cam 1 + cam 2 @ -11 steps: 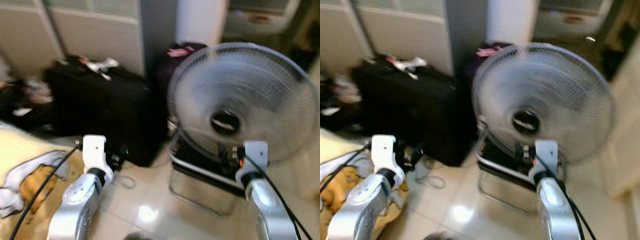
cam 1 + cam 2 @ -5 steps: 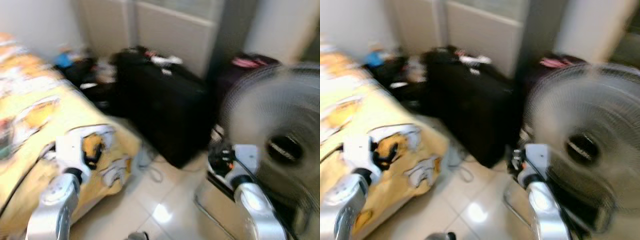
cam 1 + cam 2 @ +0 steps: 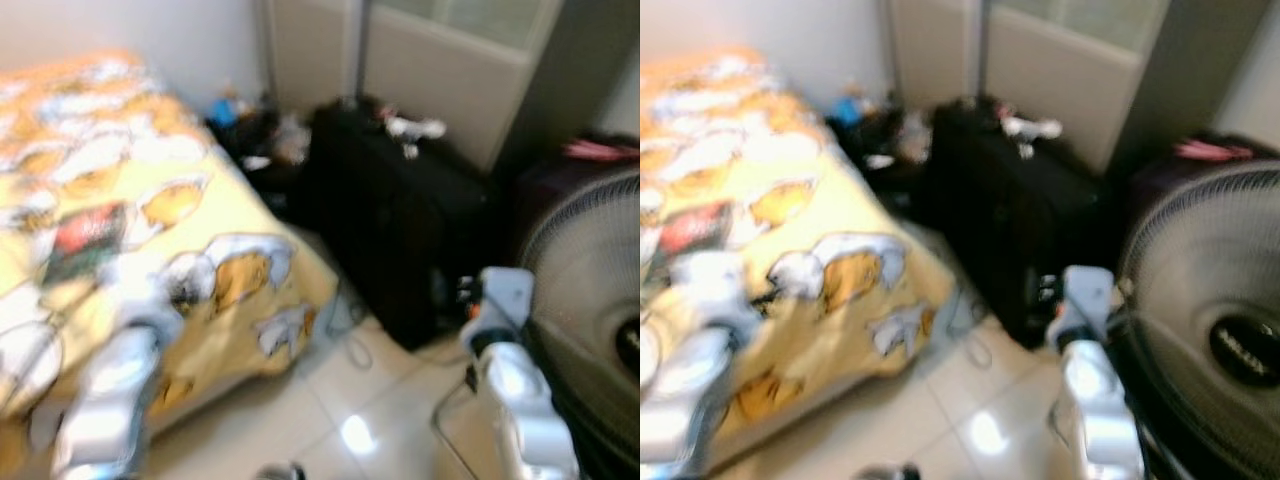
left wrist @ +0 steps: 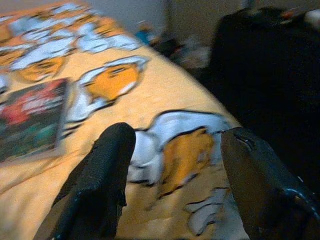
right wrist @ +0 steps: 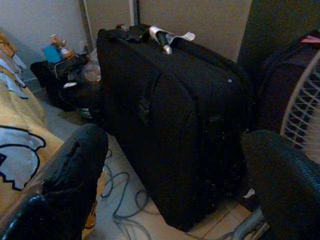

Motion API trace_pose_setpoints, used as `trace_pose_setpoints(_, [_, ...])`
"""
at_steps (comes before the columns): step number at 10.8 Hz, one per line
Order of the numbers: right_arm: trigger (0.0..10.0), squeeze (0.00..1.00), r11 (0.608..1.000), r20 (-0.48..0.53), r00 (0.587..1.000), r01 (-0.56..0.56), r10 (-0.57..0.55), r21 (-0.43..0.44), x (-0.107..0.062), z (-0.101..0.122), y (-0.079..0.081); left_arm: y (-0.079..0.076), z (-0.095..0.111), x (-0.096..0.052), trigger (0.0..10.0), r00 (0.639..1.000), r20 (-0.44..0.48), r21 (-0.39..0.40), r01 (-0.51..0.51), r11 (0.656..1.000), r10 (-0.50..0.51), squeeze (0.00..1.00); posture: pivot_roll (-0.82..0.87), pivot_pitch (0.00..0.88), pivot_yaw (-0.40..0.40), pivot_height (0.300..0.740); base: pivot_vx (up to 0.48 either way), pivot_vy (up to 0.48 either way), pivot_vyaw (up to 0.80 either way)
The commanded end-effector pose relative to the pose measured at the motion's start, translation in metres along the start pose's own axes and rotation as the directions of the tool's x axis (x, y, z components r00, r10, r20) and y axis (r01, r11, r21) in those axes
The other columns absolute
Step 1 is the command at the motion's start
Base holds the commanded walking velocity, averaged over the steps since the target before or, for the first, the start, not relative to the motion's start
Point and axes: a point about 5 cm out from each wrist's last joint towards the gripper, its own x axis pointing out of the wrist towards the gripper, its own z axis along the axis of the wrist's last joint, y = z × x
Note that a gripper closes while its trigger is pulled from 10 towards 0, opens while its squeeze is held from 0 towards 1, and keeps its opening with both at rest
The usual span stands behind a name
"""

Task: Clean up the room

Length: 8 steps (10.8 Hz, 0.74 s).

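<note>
— Two end effectors, both empty, are what we have to work with. Where do we stand?

— Our left end effector [image 4: 172, 175] hangs over the bed [image 3: 60, 230], fingers spread wide, nothing between them. Our right end effector [image 5: 175, 185] is spread wide too, high above the floor [image 3: 330, 420], facing the black suitcase [image 5: 170, 115].

— And what is there to tidy?

— We judge the clutter is the job. A dark book [image 4: 32, 117] lies flat on the yellow bedspread at the left of the left wrist view. A heap of small things [image 3: 255, 135] sits on the floor in the upper middle of the left eye view, between the bed and the suitcase. A cable [image 5: 120, 200] loops on the tiles just beside the suitcase.

— The head views are smeared.

— So we should settle before reaching; blur makes small things hard to judge. The fan [image 3: 590, 320] stands at the right edge, close by our right arm, so we keep that elbow in.

— First pick?

— The book, probably: it is flat, so we would come in low at one edge rather than press down into soft bedding.
</note>
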Motion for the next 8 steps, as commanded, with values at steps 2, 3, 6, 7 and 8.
trace_pose_setpoints(2, [10.0,0.00,0.998,-0.001,1.000,-0.026,0.026,0.053,0.012,0.007,0.005,-0.008,0.017,0.012,10.0,0.997,0.015,0.023,0.075,0.997,-0.076,0.00,0.05,0.000,-0.022,0.740,0.000,0.000,0.00])
trace_pose_setpoints(3, [10.0,0.00,0.999,-0.007,1.000,-0.022,0.022,0.040,0.016,0.007,0.003,-0.009,0.020,0.015,10.0,0.995,0.034,0.046,0.094,0.994,-0.096,0.00,0.05,0.000,-0.025,0.740,0.000,0.259,0.00])
trace_pose_setpoints(6, [10.0,0.00,0.997,0.022,0.997,-0.069,0.070,-0.030,0.021,0.019,0.011,-0.005,0.021,0.019,10.0,0.995,0.066,0.033,0.068,0.997,-0.070,0.00,0.03,0.000,-0.035,0.740,0.000,0.445,0.00])
trace_pose_setpoints(7, [10.0,0.00,0.991,0.035,0.993,-0.115,0.117,-0.066,0.020,0.022,0.022,-0.004,0.021,0.018,10.0,0.996,0.072,0.033,0.053,0.998,-0.055,0.00,0.07,0.000,-0.044,0.740,0.000,0.450,0.00])
trace_pose_setpoints(8, [10.0,0.00,0.991,0.036,0.992,-0.118,0.121,-0.069,0.020,0.021,0.022,-0.004,0.021,0.017,10.0,0.996,0.071,0.037,0.051,0.998,-0.053,0.00,0.07,0.000,-0.044,0.740,0.000,0.450,0.00])
